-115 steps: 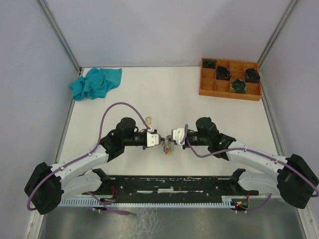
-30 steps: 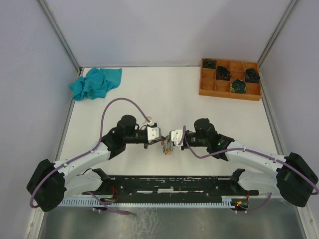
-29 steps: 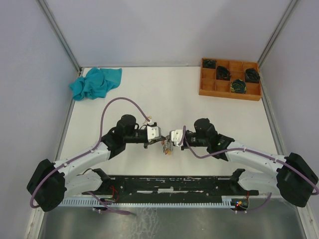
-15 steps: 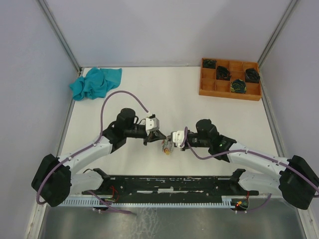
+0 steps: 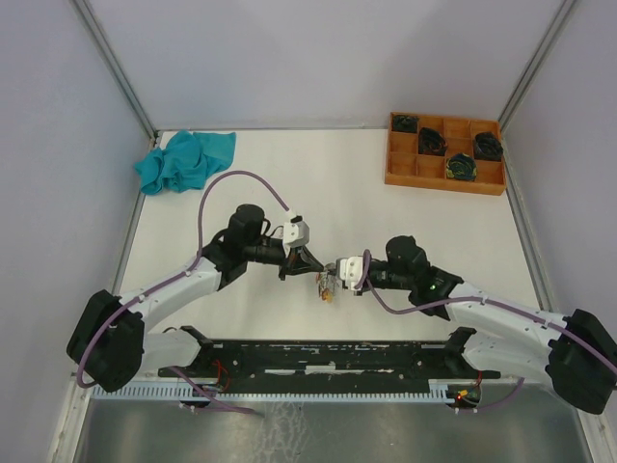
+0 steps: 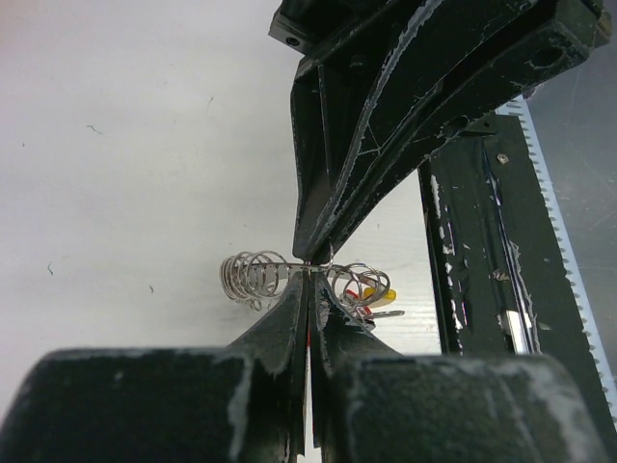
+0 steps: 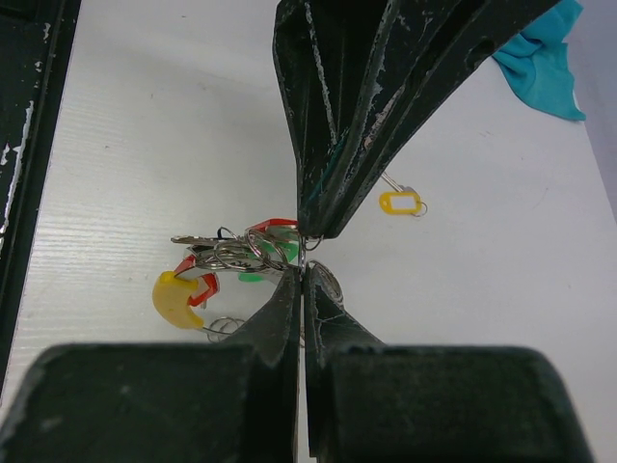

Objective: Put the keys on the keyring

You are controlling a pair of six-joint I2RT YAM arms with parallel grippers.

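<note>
The keyring (image 6: 253,277) is a silvery wire coil stretched between both grippers well above the table. My left gripper (image 6: 310,274) is shut on its wire from the left side. Facing it tip to tip, my right gripper (image 7: 303,269) is shut on the same wire. On the ring hangs a bunch of keys (image 7: 220,253) with a red tag (image 7: 273,228), a green tag (image 7: 253,276) and a curved yellow tag (image 7: 176,299). From above, the keyring (image 5: 328,284) sits between the left gripper (image 5: 310,266) and the right gripper (image 5: 338,275). One more key with a small yellow tag (image 7: 400,202) lies loose on the table.
A wooden tray (image 5: 444,180) with black coils (image 5: 461,168) in its compartments stands at the back right. At the back left lies a teal cloth (image 5: 183,160). A black toothed rail (image 5: 318,357) runs along the near edge by the arm bases.
The left wrist has turned and risen, its gripper now angling down at the ring. The right gripper and the ring have shifted slightly right and nearer. Both stayed shut.
</note>
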